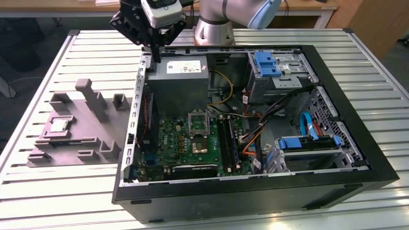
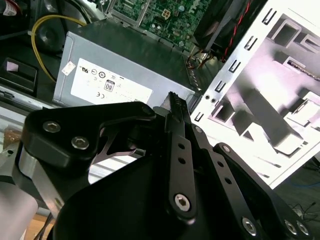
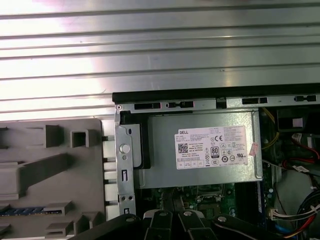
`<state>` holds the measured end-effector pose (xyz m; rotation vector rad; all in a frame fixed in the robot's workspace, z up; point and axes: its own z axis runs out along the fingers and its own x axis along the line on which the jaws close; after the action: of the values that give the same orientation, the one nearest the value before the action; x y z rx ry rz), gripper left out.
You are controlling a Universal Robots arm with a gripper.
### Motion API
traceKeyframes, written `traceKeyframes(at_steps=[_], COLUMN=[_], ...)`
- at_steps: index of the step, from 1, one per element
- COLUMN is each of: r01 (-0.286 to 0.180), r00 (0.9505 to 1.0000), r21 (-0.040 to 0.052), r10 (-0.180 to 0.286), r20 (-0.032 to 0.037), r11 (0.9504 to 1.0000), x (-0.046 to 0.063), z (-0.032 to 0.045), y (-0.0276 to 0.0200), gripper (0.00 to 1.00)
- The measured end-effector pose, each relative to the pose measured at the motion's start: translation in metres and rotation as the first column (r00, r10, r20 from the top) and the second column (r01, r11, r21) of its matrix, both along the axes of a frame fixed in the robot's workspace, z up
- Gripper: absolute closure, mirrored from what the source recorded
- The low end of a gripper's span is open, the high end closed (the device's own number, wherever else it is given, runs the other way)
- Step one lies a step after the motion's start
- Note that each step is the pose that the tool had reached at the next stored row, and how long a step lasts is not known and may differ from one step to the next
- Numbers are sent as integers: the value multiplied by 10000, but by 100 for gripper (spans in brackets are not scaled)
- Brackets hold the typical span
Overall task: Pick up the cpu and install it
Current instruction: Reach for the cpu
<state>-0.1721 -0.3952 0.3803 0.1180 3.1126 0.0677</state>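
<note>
The cpu (image 1: 59, 126), a small silvery square, lies flat in a recess of the grey moulded tray (image 1: 83, 139) at the exterior view's left. My gripper (image 1: 155, 55) hangs high over the far left corner of the open computer case (image 1: 255, 191), above the grey power supply (image 1: 182, 81), far from the cpu. Its black fingers point down, shut together with nothing between them, as both wrist views show (image 2: 174, 100) (image 3: 173, 219). The green circuit board (image 1: 191, 143) with its metal socket frame (image 1: 198, 122) lies inside the case, below the power supply.
The case also holds blue drive brackets (image 1: 267, 63), a drive cage (image 1: 307, 146) and bundles of cables (image 1: 281, 108). The case's metal side wall (image 1: 137, 110) stands between the tray and the board. All of it rests on a slatted metal table (image 1: 64, 201).
</note>
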Motion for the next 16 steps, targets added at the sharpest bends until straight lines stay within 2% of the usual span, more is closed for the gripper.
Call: traceKeyframes(at_steps=[16], r01=[0], r00=[10000], r21=[0], r10=[0], r20=[0], r11=[10000], x=[-61], z=[-5], y=[0], gripper=[89])
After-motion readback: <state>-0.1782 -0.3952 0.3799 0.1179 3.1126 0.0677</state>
